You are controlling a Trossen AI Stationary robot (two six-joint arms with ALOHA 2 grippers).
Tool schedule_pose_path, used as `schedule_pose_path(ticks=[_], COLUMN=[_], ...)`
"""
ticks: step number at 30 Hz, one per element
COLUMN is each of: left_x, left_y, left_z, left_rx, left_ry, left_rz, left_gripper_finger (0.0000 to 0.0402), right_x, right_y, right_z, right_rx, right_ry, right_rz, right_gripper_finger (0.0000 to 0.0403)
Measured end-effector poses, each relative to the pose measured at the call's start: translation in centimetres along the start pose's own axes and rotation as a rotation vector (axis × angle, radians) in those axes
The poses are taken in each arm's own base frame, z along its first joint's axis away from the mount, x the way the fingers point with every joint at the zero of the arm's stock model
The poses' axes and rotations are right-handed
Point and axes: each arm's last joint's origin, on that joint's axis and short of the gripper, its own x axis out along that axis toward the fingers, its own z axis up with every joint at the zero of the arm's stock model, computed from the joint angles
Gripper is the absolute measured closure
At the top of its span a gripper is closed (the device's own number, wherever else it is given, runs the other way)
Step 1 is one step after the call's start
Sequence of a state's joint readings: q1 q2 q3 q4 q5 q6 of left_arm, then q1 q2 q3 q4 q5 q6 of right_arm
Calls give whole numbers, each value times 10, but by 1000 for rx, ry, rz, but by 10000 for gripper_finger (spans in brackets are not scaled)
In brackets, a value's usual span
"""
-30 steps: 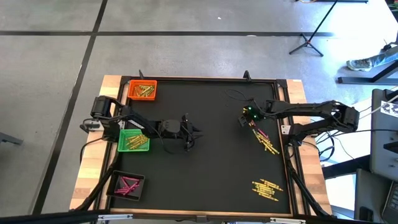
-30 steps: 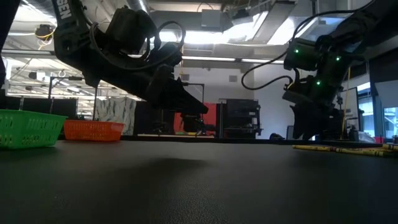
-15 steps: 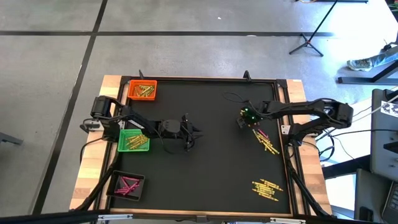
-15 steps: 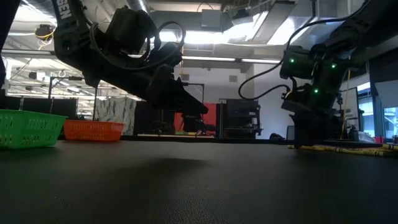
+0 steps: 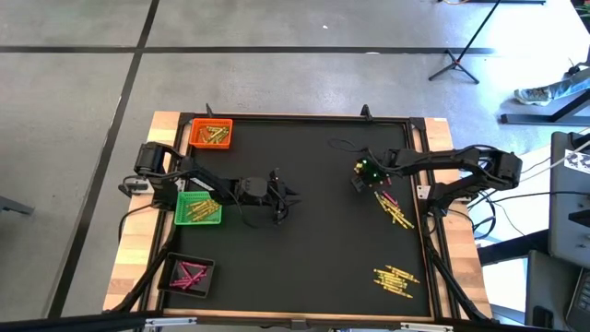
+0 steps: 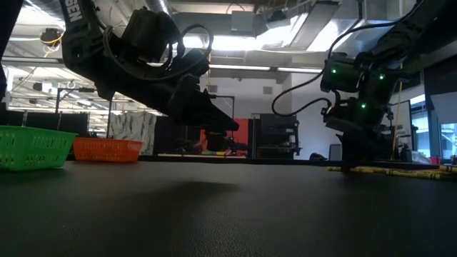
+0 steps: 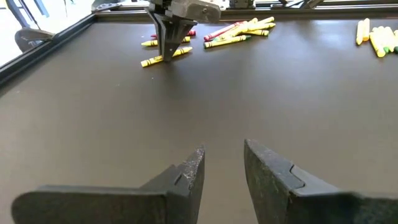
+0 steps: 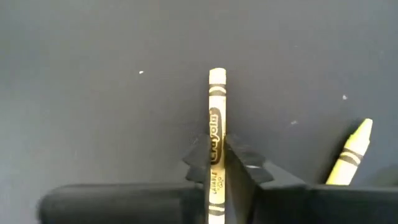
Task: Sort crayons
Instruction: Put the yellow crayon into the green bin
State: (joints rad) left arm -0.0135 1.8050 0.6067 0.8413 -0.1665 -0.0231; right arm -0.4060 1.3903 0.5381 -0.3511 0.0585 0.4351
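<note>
Right gripper pinching a yellow crayon on the mat

Right gripper [image 5: 365, 175], high view: down at the far end of the loose scatter of crayons [image 5: 395, 210] on the right half of the black mat [image 5: 313, 240]. A second loose bunch [image 5: 395, 279] lies well apart, toward the front right corner. Orange tray [image 5: 210, 134], green tray [image 5: 198, 208] and black tray [image 5: 188, 274] sit along the left edge, each already with crayons inside. Left gripper [image 5: 284, 205] waits over mid-mat, beside the green tray.

Low view: right gripper [image 6: 350, 163] tips are at mat level, right on the end of the crayon row. Left arm hangs clear above the mat.

Left wrist view: left fingers [image 7: 189, 177] stand apart with nothing between them. Far off, the right gripper [image 7: 166, 50] stands upright over one yellow crayon [image 7: 165, 57], set a bit apart from the pile.

Right wrist view: both fingers [image 8: 239, 158] are closed against the yellow crayon [image 8: 215, 130], gripping near its lower half, stick running lengthwise between them. Another yellow crayon [image 8: 350, 152] lies just beside.

To do it well, my read: lift straight up, no dragging, so the neighbour stays put. Grip looks off-centre, so expect the tip to droop; carry slowly and level. Which tray takes yellow I cannot tell for sure.
</note>
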Motion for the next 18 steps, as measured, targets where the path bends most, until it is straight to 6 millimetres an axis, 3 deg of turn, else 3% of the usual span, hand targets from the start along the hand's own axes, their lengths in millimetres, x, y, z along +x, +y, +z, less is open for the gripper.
schedule_pose_path(ticks=[4,9,18], left_x=[0,0,0], left_y=[0,0,0], left_z=[0,0,1], left_rx=[0,0,-21], left_ry=[0,-3,-13], left_rz=[0,0,-1], left_gripper_finger=[306,306,305], right_x=[0,0,-5], right_y=[0,7,49], right_z=[0,-1,-5], right_rx=[-60,-162,-376], right_ry=[-4,-18,-172], right_rz=[4,27,196], right_gripper_finger=[394,372,387])
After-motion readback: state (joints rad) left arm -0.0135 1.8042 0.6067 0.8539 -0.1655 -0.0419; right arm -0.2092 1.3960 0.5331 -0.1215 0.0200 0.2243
